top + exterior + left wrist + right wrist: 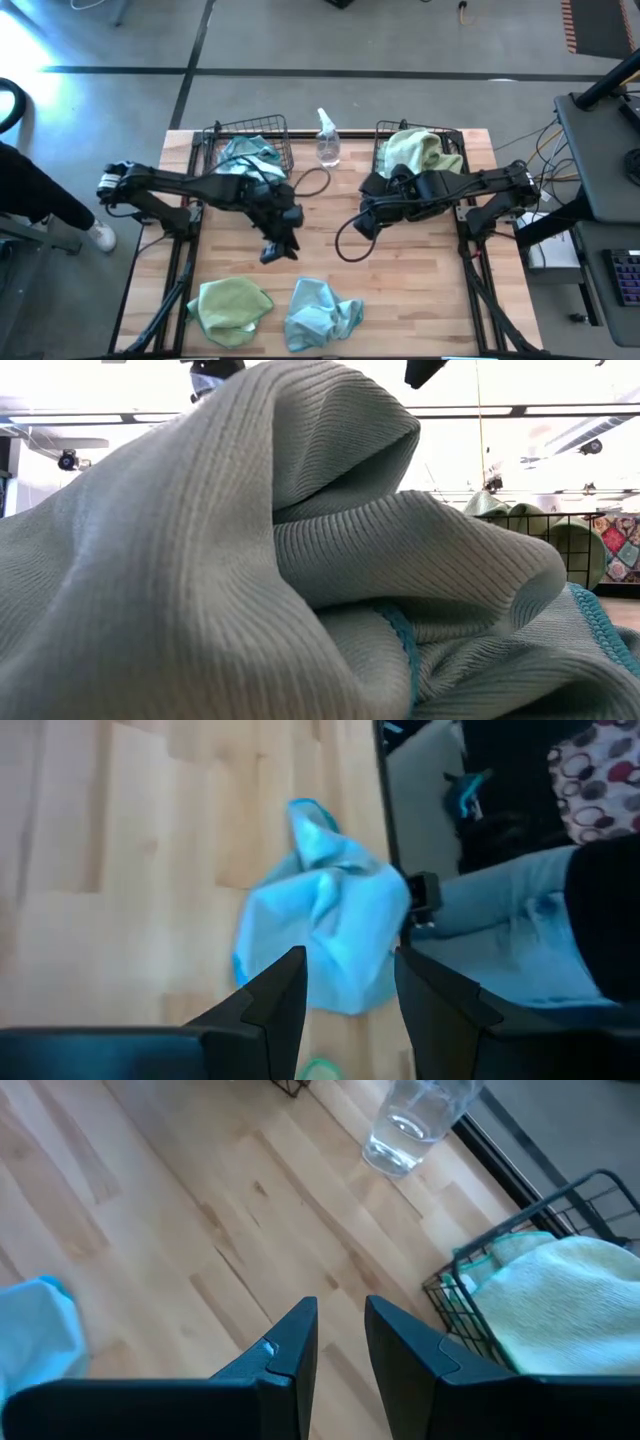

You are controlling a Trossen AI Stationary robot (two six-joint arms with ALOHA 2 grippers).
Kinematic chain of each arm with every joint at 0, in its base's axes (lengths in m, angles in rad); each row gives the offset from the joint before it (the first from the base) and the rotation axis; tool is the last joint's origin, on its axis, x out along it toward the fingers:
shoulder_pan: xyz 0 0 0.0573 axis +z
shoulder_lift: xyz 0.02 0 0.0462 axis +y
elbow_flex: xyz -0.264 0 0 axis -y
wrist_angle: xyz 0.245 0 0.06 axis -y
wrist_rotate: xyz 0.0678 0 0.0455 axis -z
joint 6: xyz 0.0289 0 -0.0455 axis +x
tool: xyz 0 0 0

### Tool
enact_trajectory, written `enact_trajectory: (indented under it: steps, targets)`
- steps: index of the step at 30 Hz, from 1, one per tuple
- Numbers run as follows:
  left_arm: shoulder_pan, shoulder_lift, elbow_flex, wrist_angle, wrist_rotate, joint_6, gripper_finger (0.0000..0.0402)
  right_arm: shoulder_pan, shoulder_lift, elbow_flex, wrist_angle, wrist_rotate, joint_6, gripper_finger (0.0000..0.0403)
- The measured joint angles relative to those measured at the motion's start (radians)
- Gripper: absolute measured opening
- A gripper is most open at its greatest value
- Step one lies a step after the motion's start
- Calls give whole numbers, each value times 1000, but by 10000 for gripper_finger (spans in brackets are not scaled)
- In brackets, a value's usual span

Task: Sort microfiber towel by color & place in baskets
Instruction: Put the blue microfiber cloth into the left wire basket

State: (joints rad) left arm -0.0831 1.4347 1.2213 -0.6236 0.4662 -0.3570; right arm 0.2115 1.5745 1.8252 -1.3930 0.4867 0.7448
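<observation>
The table [420, 300] is light wood, with two arms reaching in from its sides. At its far edge stand two baskets. The left basket [215, 140] holds a blue towel [248, 152]; the right basket [455, 140] holds a yellow-green towel [415, 150]. A spray bottle [327, 140] stands between them.

Two towels lie loose near the front edge: a green towel [232, 305] on the left and, just beside it, a loose blue towel [320, 312]. That blue one fills the low view, right up against the camera.

The left gripper [272, 250] hangs over the middle of the table, well short of the loose blue towel, which its wrist view shows ahead of the fingers. Its fingers are parted with nothing between them. The right gripper [365, 222] sits near the table's centre, just in front of the right basket, fingers a narrow gap apart and empty, over bare wood.

The sort looks about half done: one towel of each colour is binned, two remain. The step in hand seems to be the left arm's approach to the loose blue towel. Next it would need to travel toward the front edge, drop onto a raised fold, and pinch enough cloth to lift it clear. The cloth is soft and may drag or slip, and the green towel lies close enough to be caught with it.
</observation>
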Motion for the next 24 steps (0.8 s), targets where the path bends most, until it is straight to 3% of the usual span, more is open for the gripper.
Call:
enact_trajectory:
  steps: [16, 24]
  targets:
    - [-88, 165, 143, 0, 14, -48, 137, 0, 0, 0, -176, 0, 3, 82]
    - [-157, 263, 231, 5, 12, -79, 137, -2, -35, 0, -177, 1, -47, 82]
